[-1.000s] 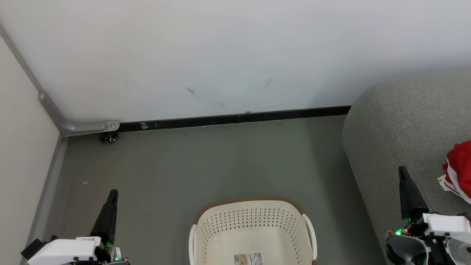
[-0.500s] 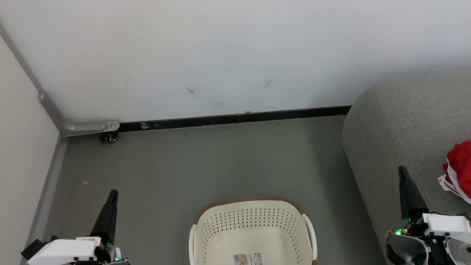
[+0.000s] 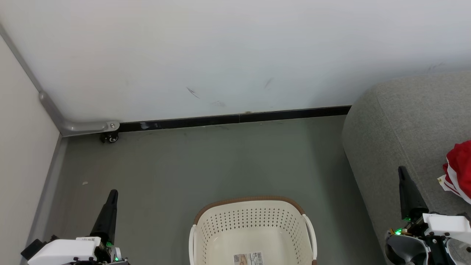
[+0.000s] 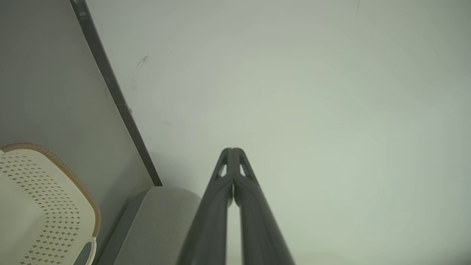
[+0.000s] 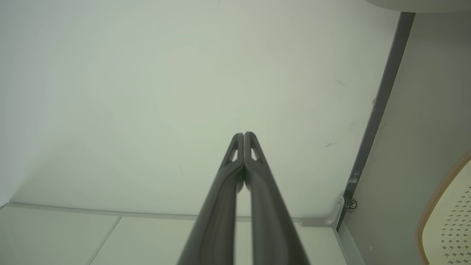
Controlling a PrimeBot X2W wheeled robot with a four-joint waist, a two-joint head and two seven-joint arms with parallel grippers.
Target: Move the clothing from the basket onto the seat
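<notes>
The cream-white basket with a brown rim stands on the floor at the bottom centre, holding nothing but a label on its bottom. Red clothing with white trim lies on the grey seat at the right edge. My left gripper is shut at the lower left, well left of the basket. My right gripper is shut at the lower right, over the seat's front, left of the clothing. In the wrist views both grippers point at the white wall with fingertips touching; the basket shows at the edges.
A white wall with a black skirting strip closes the far side. A grey metal bracket with a small caster sits in the left corner by a pale panel. Grey floor lies between basket and wall.
</notes>
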